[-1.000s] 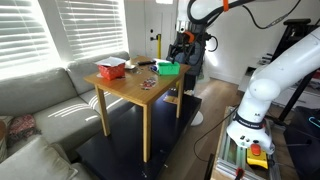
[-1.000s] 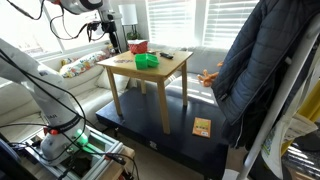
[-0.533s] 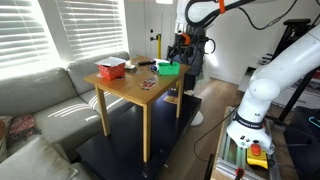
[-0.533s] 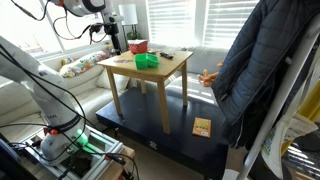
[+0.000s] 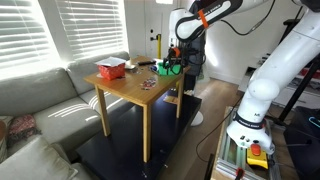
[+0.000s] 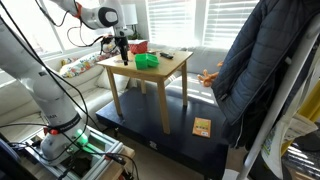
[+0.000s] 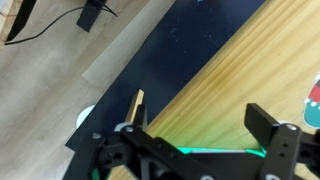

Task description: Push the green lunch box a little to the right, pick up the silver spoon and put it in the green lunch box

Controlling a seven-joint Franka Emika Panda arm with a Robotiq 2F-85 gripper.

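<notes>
- the green lunch box (image 5: pixel 168 70) lies flat on the wooden tabletop (image 5: pixel 128 92), close to the edge on the arm's side; bare wood lies open from it toward the middle
- the claw (image 6: pixel 122 52) hangs just beside the box, over that edge of the tabletop; whether it touches the box I cannot tell
- in the wrist view the claw (image 7: pixel 200 112) is spread wide, with nothing between its fingers (image 7: pixel 268 122); the tabletop's edge runs slantwise below, with a dark mat (image 7: pixel 150 60) beyond
- a red and white container (image 5: pixel 110 69) stands well apart, by the opposite edge; a dark jacket (image 6: pixel 255 70) hangs near the table
</notes>
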